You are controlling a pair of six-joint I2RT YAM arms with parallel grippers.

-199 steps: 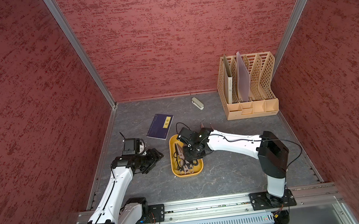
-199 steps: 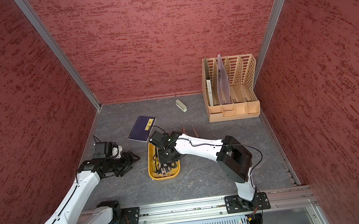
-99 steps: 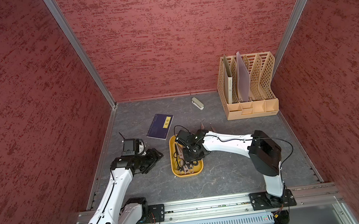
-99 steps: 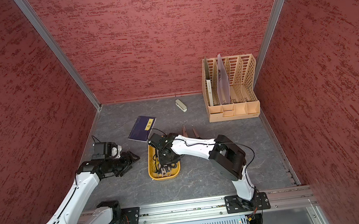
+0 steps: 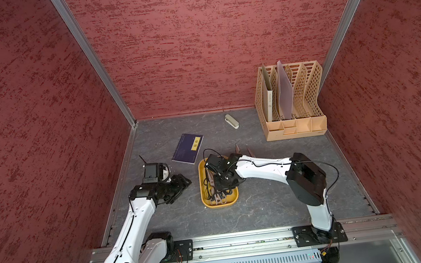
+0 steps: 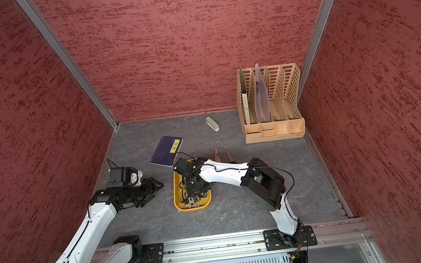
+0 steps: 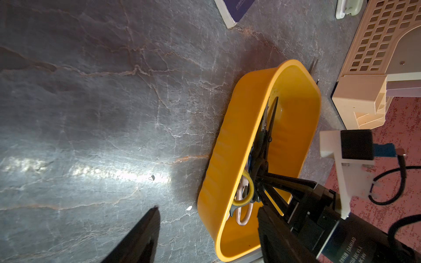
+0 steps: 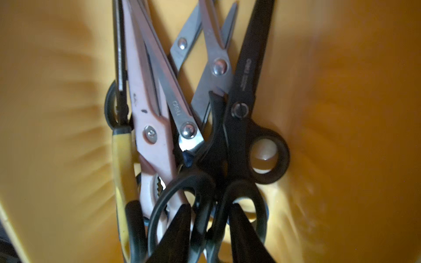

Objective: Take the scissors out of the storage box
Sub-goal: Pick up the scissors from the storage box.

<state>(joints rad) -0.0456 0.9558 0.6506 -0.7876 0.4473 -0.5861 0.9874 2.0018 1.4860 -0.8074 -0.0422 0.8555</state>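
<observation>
Overhead hides it: right fingers (image 8: 177, 230) straddle scissors (image 8: 239, 109), grip unclear; left fingers (image 7: 141, 234) splayed empty.

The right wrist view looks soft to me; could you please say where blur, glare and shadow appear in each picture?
Right wrist view: storage box walls smeared, scissors sharper mid-frame, dark at the handles. Left wrist view: bright glare streak on the table. Both top views: even light, sharp.
</observation>
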